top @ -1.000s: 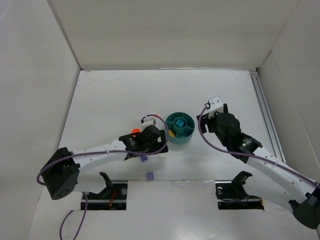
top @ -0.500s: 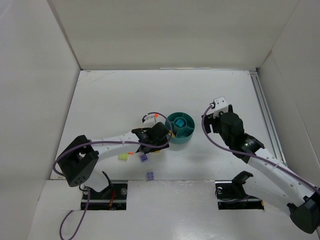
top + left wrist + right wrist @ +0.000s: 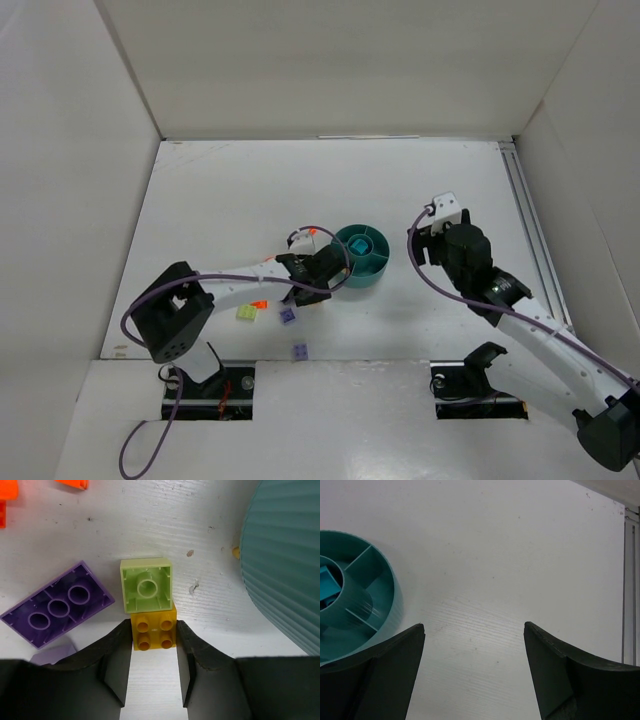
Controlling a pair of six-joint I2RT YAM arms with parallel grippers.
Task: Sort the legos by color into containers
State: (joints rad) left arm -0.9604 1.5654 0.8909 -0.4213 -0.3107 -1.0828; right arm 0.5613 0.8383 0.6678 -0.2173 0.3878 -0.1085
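Left hand (image 3: 153, 640) has closed to a narrow gap on a yellow brick (image 3: 153, 634), dark fingers (image 3: 117, 665) pressed to its two flanks as it sits on the counter (image 3: 150, 520). Right hand (image 3: 474, 645) hangs wide open and empty over bare white surface at the right of the dish (image 3: 380, 605).

In the left wrist view the dish's ribbed teal wall (image 3: 285, 565) fills the right of the frame, so the drop-off lies to the right of the held piece and near it. The left arm is far the nearer of the two. In the right wrist view a teal piece (image 3: 327, 577) shows in the centre cup.

Left of centre, a purple brick (image 3: 57, 605) lies upside down, three round tubes showing, its long axis running from lower left to upper right. A lime brick (image 3: 146, 585), square and also belly up, touches the yellow brick's far edge. The yellow one is square, glossy, four studs up, with no long axis to favour. Orange pieces (image 3: 72, 483) sit at the upper left edge, well apart from the hand.

A straight lift looks wise, since the lime neighbour could be dragged along.
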